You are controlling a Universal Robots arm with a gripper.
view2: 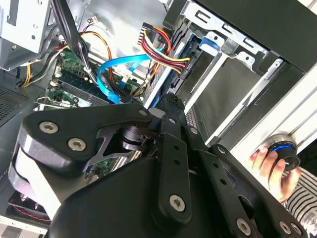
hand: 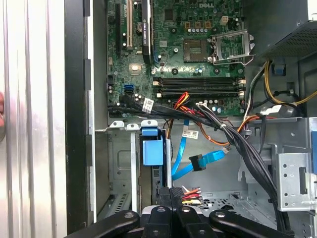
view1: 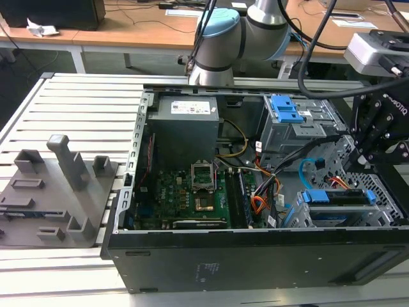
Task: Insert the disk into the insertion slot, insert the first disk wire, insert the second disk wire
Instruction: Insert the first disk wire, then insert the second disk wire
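Observation:
The disk [view1: 339, 197], in its bright blue caddy [hand: 151, 148], sits inside the insertion slot [view1: 299, 216], the low perforated cage at the case's corner on the exterior view's right. My gripper [hand: 171, 191] hangs just over the disk's connector end, fingers pressed together. Beside them lies a red, yellow and black wire bundle [view2: 159, 48] ending in a black plug [view2: 181, 74] at the disk's edge. The second disk wire [hand: 184, 161], a light-blue flat loop, hangs free beside the slot, its dark plug [hand: 197, 162] unattached. It also shows as a loop [view1: 308, 167] in the exterior view.
A taller grey cage with a blue latch [view1: 284, 109] stands behind the slot. The power supply [view1: 185, 118] and motherboard [view1: 192, 195] fill the case. Thick black cables [hand: 237, 144] cross near the gripper. A grey fixture rack [view1: 57, 185] stands outside. A person's hand [view2: 270, 163] holds a round knob.

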